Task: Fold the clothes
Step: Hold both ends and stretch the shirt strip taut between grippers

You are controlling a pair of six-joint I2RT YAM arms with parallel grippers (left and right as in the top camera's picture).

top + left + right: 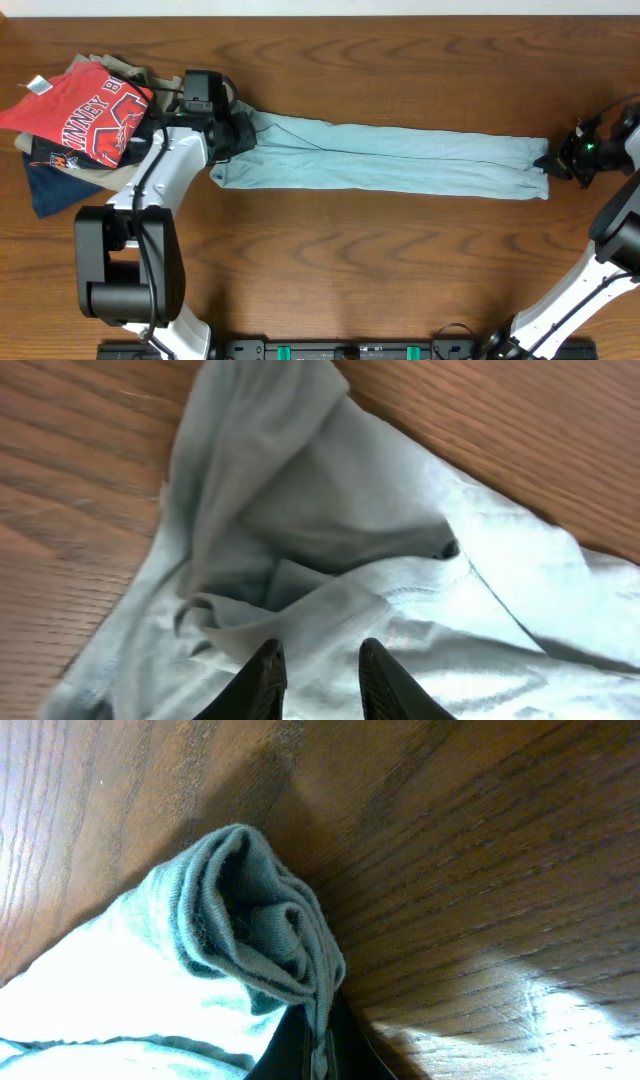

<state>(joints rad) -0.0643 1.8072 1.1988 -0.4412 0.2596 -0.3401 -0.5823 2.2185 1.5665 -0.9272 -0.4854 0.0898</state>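
Across the table [400,260], pants [390,155] stretched long, right claw [552,162] pinching their edge

The left arm [165,175] rises from its base at 7 o'clock toward 10 o'clock. Its pincer [238,135] points to 3 o'clock, fingers [268,678] a little apart, tips above the pants [380,155]. The right arm [615,230] climbs from 5 o'clock to 3 o'clock. Its pincer [552,160] points to 9 o'clock, clamped on the pants' end.
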